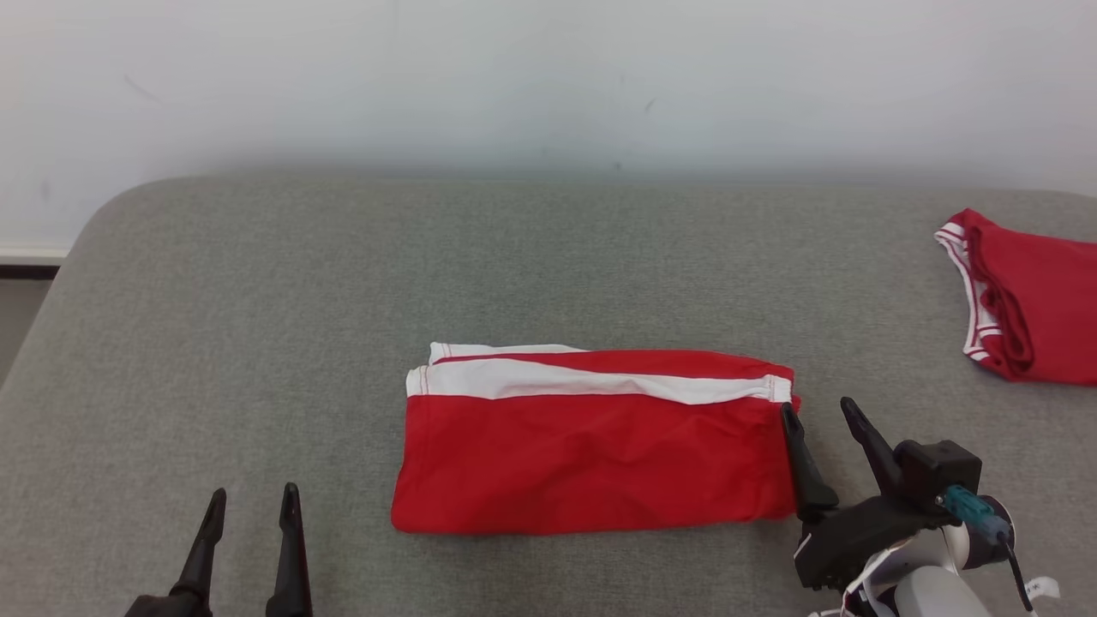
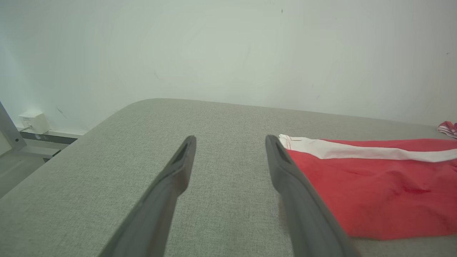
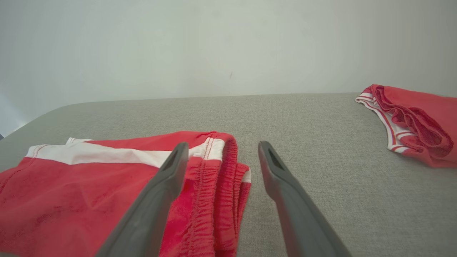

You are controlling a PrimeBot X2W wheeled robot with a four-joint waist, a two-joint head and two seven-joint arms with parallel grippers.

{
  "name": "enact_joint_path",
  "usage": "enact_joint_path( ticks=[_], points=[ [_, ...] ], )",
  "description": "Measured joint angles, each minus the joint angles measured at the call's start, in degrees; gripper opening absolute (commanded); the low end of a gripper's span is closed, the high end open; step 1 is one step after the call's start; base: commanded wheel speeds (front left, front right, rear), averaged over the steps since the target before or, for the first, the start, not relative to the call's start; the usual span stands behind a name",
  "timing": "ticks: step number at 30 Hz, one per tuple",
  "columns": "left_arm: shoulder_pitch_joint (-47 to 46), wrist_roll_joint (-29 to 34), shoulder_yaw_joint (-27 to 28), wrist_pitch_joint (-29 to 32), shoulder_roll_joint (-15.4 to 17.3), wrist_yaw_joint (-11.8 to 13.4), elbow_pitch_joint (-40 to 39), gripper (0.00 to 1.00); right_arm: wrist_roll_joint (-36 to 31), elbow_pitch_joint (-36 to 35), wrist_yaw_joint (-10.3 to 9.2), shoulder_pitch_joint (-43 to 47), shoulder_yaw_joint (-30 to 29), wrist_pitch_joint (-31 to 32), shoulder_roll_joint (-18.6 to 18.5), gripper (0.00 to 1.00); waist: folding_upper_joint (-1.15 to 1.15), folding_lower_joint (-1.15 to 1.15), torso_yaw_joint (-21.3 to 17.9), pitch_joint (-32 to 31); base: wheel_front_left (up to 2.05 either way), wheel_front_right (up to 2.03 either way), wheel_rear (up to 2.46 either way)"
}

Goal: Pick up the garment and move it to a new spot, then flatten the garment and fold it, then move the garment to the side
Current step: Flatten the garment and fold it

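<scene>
Folded red shorts [image 1: 591, 454] in the middle of the desk [image 1: 257, 300], both claws wide open and empty

They look light and floppy, so they'd probably sag if lifted by one corner. I'd pinch the thick elastic waistband end, right by the right claw [image 1: 818, 408]. The left claw [image 1: 254, 491] hangs well apart.

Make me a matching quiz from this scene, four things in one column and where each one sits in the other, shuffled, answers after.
Column one:
1. folded red garment with a white stripe
2. bunched red garment with striped trim
3. left gripper
4. right gripper

Column two:
A. open, at the folded garment's elastic waistband end
B. far right edge of the grey padded surface
C. open, over bare grey fabric, lower left
D. flat in the middle of the surface

Pairs: 1-D, 2-B, 3-C, 4-A
</scene>
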Motion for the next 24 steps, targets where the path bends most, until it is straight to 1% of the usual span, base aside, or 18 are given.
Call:
enact_joint_path(
  ticks=[9, 12, 14, 20, 21, 22, 23, 24],
  points=[
    [-1.18, 0.04, -0.92, 0.0, -0.47, -0.07, 0.82, 1.0, -1.07, 15.39, 0.0, -6.65, -2.42, 0.2, 0.23, 1.0, 0.0, 0.0, 2.95, 1.46, 0.0, 0.0, 0.0],
    [-1.38, 0.04, -0.82, 0.0, -0.56, -0.22, 0.93, 1.0, 0.56, 20.22, 0.0, -8.35, -3.22, 0.29, 0.9, 1.0, 0.0, 0.0, 3.42, 1.88, 0.0, 0.0, 0.0],
    [-1.7, 0.04, -0.87, 0.0, -0.6, -0.32, 1.23, 1.0, 0.27, 23.71, 0.0, -9.54, -3.32, 1.03, 0.79, 1.0, 0.0, 0.0, 3.63, 2.04, 0.0, 0.0, 0.0],
    [-2.09, 0.04, -1.13, 0.0, -0.67, -0.32, 1.48, 1.0, 2.32, 29.75, 0.0, -12.38, -2.08, 0.68, 1.27, 1.0, 0.0, 0.0, 4.17, 2.15, 0.0, 0.0, 0.0],
    [-2.15, 0.04, -1.18, 0.0, -0.68, -0.32, 1.49, 1.0, 3.47, 30.37, 0.0, -12.85, -1.71, 0.68, 1.49, 0.86, 0.0, 0.0, 4.2, 2.2, 0.0, 0.0, 0.0],
    [-2.19, 0.04, -1.22, 0.0, -0.68, -0.33, 1.51, 1.0, 4.65, 30.92, 0.0, -13.34, -1.32, 0.73, 1.63, 0.27, 0.0, 0.0, 4.22, 2.24, 0.0, 0.0, 0.0],
    [-2.21, 0.04, -1.21, 0.0, -0.68, -0.33, 1.56, 1.0, 5.43, 31.38, 0.0, -13.74, -0.66, 0.8, 1.72, 0.0, 0.0, 0.0, 4.2, 2.27, 0.0, 0.0, 0.0],
    [-2.22, 0.04, -1.2, 0.0, -0.68, -0.33, 1.66, 1.0, 6.26, 31.93, 0.0, -14.14, -0.15, 0.87, 1.89, 0.0, 0.0, 0.0, 4.16, 2.29, 0.0, 0.0, 0.0]
  ],
)
